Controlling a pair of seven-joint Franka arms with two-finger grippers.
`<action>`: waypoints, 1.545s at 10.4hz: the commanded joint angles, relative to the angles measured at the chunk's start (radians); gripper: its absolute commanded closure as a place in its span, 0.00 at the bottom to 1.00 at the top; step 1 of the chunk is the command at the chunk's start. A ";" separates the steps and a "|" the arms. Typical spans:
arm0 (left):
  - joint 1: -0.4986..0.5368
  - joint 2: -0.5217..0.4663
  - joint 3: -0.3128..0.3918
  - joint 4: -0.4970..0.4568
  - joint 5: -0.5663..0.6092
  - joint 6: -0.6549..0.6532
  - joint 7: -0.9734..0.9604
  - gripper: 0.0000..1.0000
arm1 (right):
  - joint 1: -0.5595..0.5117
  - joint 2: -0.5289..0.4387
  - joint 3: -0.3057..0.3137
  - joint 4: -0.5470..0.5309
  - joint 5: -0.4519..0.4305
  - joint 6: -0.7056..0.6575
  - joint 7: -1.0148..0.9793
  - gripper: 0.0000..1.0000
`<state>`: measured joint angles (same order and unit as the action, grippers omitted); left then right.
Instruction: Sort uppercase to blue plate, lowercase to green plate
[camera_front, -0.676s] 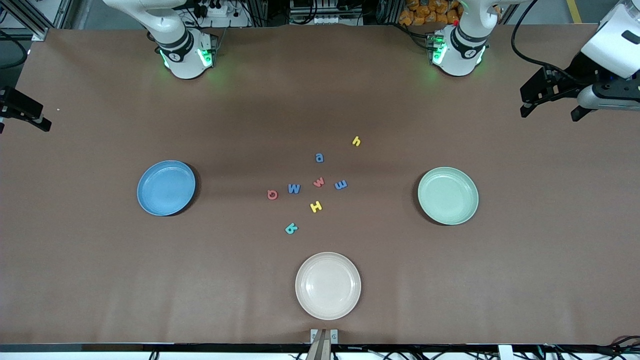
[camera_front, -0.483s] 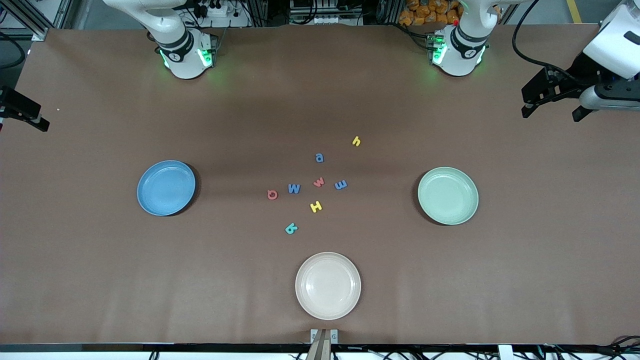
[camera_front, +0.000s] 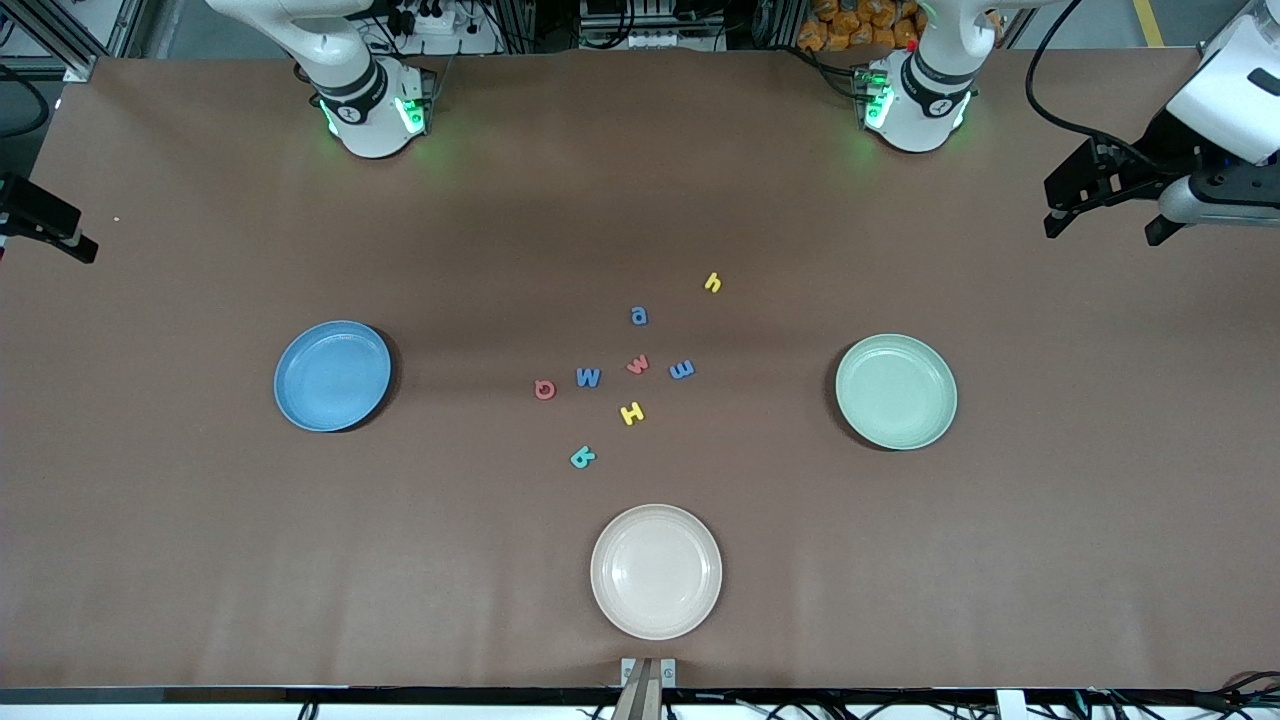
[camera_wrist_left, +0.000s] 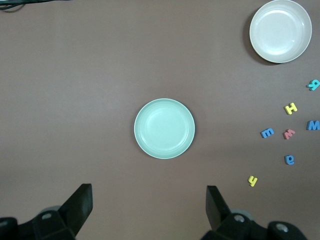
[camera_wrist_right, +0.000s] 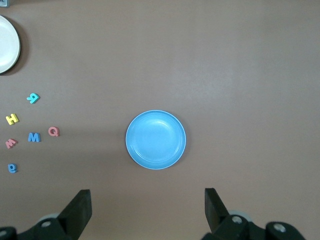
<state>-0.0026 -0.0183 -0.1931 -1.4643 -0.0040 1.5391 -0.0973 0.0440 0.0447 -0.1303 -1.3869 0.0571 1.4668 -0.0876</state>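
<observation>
Presently, on the brown desk, clock directions being read in the front view with twelve o'clock toward the robots' bases and the red w as centre:

- Lowercase: blue a is being shown at twelve o'clock, yellow h at one o'clock, blue m at three o'clock.
- Uppercase: yellow H is being shown at six o'clock, teal R at seven o'clock, blue W and red Q at nine o'clock.
- Blue plate: being shown at nine o'clock, well apart, no letters in it.
- Green plate: at three o'clock, likewise without letters.
- Cream plate: at six o'clock.
- Left end effector: being held over the left arm's end of the desk, fingers spread, nothing gripped.
- Right end effector: being held over the right arm's end, fingers spread, nothing gripped.
</observation>
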 joint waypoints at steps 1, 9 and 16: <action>0.007 0.015 0.001 -0.002 -0.002 0.010 0.027 0.00 | 0.002 -0.006 0.032 -0.004 -0.013 -0.003 -0.008 0.00; 0.009 0.050 -0.037 -0.336 -0.011 0.283 -0.103 0.00 | 0.002 0.015 0.075 -0.017 -0.080 -0.095 -0.004 0.00; -0.114 0.213 -0.100 -0.361 0.015 0.412 -0.462 0.00 | 0.051 0.029 0.086 -0.046 -0.068 -0.080 0.032 0.00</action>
<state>-0.1102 0.1782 -0.2932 -1.8231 -0.0033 1.9326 -0.5115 0.0741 0.0748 -0.0462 -1.4143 -0.0034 1.3651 -0.0835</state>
